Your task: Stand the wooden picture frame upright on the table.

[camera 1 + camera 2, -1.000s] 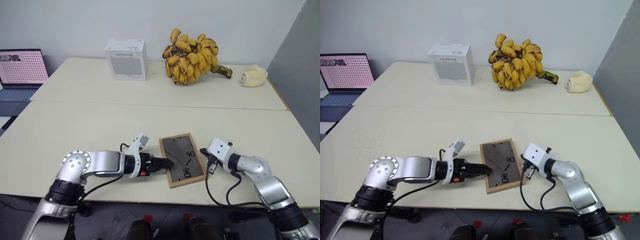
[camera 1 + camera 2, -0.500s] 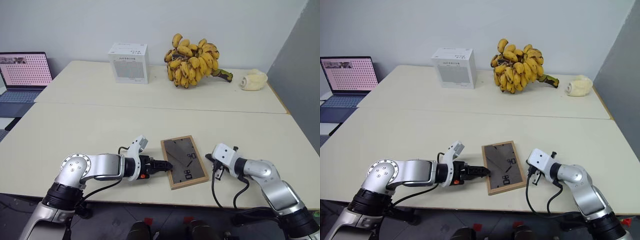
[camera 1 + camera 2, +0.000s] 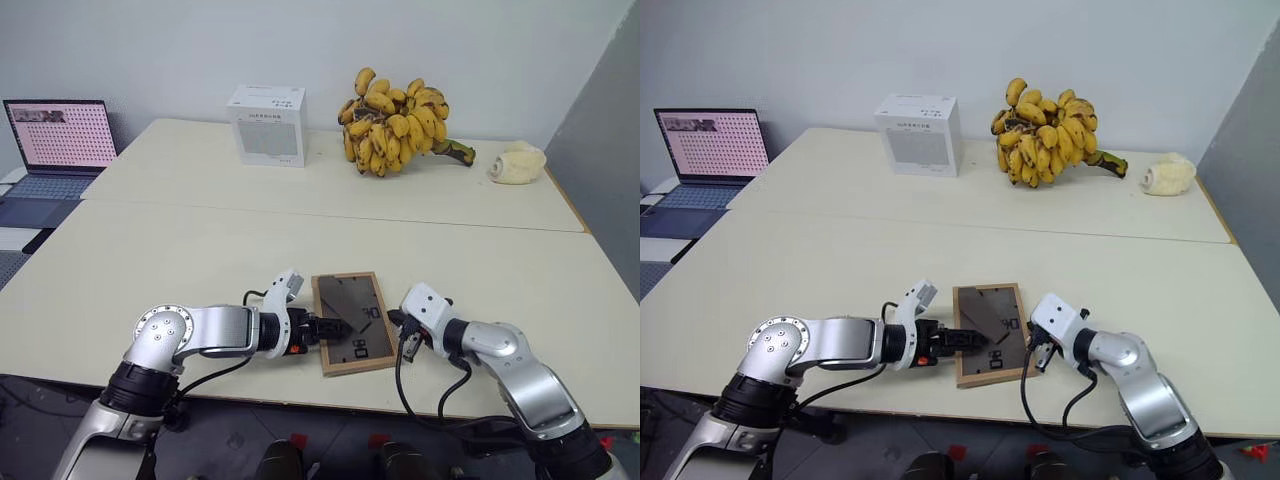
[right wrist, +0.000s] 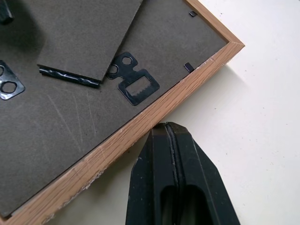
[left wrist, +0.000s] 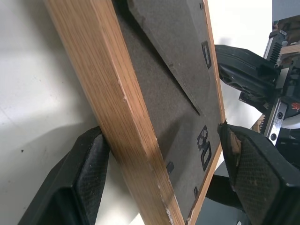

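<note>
A laptop [image 3: 62, 140] sits off the table's far left corner, with a white box [image 3: 267, 125], a bunch of bananas [image 3: 398, 108] and a pale lump [image 3: 517, 162] along the back of the cream table [image 3: 180, 250]. Near the front edge, the wooden picture frame [image 3: 350, 321] lies flat, dark back up. The left gripper [image 3: 322, 330] reaches in with fingers spread wide, one pad under the left rail and the other over the backing. The right gripper [image 3: 397, 322], its fingers pressed together and empty, noses against the frame's right rail.

The risk: the wide, loose left hold may let the frame slide toward the table edge if the right gripper pushes before it clamps.

Compared with a second ago, the right gripper has drawn in against the rail, and the frame lies squarer to the table edge.
</note>
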Motion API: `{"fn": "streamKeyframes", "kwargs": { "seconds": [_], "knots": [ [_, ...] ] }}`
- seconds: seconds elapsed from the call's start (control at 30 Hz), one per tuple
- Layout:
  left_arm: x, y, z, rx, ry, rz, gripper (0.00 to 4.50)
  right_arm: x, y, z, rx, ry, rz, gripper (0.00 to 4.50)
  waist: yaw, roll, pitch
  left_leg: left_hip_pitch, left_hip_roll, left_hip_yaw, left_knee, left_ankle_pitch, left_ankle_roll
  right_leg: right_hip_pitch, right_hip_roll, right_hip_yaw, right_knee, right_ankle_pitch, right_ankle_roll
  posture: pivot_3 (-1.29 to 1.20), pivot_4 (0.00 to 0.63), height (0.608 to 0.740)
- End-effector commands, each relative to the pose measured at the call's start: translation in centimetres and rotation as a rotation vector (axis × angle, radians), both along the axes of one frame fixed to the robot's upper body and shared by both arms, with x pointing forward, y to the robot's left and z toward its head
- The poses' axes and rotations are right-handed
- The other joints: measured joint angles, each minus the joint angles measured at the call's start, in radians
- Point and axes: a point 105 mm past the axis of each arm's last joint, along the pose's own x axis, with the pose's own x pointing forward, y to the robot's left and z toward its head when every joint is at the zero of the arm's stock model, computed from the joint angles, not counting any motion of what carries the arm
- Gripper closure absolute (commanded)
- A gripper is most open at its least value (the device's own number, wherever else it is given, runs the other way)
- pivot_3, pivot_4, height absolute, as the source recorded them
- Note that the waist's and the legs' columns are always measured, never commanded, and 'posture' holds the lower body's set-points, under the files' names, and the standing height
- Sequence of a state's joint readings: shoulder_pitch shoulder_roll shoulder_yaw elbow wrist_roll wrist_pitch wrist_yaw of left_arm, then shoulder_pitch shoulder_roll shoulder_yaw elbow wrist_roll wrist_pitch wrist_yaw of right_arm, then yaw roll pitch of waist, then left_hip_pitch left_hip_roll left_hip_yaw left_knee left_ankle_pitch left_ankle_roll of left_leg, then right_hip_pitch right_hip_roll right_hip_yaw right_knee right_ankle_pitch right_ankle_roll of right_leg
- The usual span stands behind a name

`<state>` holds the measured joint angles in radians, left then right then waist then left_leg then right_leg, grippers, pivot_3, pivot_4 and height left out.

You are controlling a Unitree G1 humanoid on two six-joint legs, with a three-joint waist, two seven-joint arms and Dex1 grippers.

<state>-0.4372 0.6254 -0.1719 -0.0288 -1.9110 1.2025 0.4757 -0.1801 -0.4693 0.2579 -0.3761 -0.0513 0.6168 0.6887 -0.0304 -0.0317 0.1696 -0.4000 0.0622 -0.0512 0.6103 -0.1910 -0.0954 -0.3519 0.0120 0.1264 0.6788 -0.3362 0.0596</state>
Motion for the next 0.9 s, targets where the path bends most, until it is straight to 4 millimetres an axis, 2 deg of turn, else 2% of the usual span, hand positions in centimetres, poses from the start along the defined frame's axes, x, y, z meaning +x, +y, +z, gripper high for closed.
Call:
{"fn": "streamKeyframes", "kwargs": {
  "seconds": [0.03, 0.2, 0.43, 0.67, 0.77, 0.9],
  "knots": [
    [0.0, 0.7, -2.4, 0.079, 0.057, 0.038, 0.72, 0.3, 0.7, 1.7, 0.040, -0.058, 0.016, 4.50, 0.000, 0.000, 0.000, 0.000, 0.000, 0.000, 0.000, 0.000, 0.000, 0.000, 0.000, 0.000, 0.000, 0.000, 0.000, 0.00, 0.150, 0.740],
    [0.2, 0.3, -1.6, 0.023, 0.048, 0.046, 0.72, 1.0, 0.8, 1.6, 0.052, -0.065, 0.002, 4.50, 0.000, 0.000, 0.001, 0.000, 0.000, 0.000, 0.000, 0.000, 0.000, -0.001, 0.000, 0.000, 0.000, 0.000, 0.000, 0.00, 0.150, 0.740],
    [0.2, -0.1, -1.1, -0.002, 0.040, 0.046, 0.72, 1.6, 2.9, 2.7, 0.097, -0.087, 0.019, 4.50, -0.001, 0.000, 0.002, -0.001, 0.000, 0.000, -0.002, 0.000, 0.000, -0.002, 0.000, 0.000, 0.000, 0.000, -0.001, 0.00, 0.150, 0.740],
    [0.6, 0.2, -1.0, -0.007, 0.037, 0.069, 0.72, 1.7, 2.4, 2.7, 0.084, -0.089, 0.006, 4.50, 0.001, -0.001, 0.002, -0.004, 0.000, 0.000, -0.003, -0.001, -0.002, -0.002, 0.000, -0.001, -0.004, -0.001, -0.001, 0.00, 0.150, 0.740],
    [0.7, 0.2, -0.9, -0.013, 0.036, 0.074, 1.15, 1.7, 2.3, 2.7, 0.079, -0.090, 0.005, 4.50, 0.001, -0.001, 0.002, -0.004, 0.000, 0.000, -0.003, -0.001, -0.002, -0.003, 0.000, -0.001, -0.004, -0.001, -0.001, 0.00, 0.150, 0.740],
    [0.9, -0.1, -0.5, -0.040, 0.034, 0.083, 1.96, 2.0, 2.1, 2.8, 0.080, -0.092, 0.000, 4.50, 0.001, -0.002, 0.005, -0.004, 0.000, 0.000, -0.003, -0.001, -0.002, -0.004, 0.000, 0.000, -0.004, -0.001, -0.001, 0.00, 0.150, 0.740]
  ]
}}
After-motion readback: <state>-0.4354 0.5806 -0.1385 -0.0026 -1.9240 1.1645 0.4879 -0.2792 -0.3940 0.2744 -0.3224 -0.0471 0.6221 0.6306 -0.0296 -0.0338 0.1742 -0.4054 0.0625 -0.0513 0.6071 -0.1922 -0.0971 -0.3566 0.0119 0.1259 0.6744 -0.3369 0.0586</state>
